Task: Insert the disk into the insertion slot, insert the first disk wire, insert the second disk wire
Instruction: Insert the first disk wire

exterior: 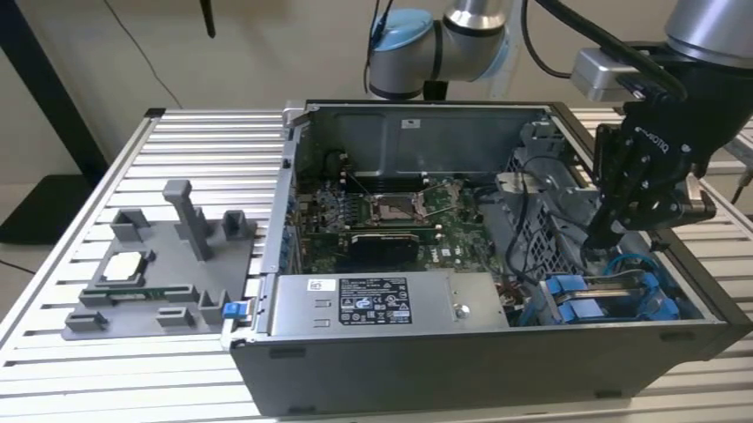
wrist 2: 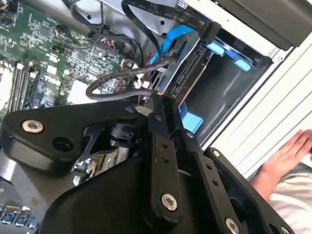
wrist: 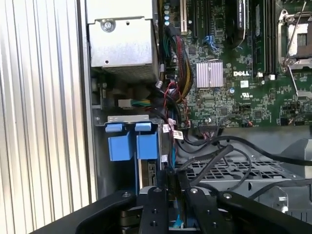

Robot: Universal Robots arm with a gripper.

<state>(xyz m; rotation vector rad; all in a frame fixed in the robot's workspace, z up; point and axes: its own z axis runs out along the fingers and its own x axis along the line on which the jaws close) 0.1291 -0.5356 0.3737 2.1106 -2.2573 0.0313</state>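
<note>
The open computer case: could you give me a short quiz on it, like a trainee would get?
1. True or false: the gripper hangs well outside the computer case.
2. The insertion slot has plastic tabs coloured: A red, B blue, C yellow.
3. In the second wrist view, what body part appears beyond the case's wall?
Key: 1 false, it hangs over the slot's corner of the case; 2 B; 3 a person's hand.
</note>
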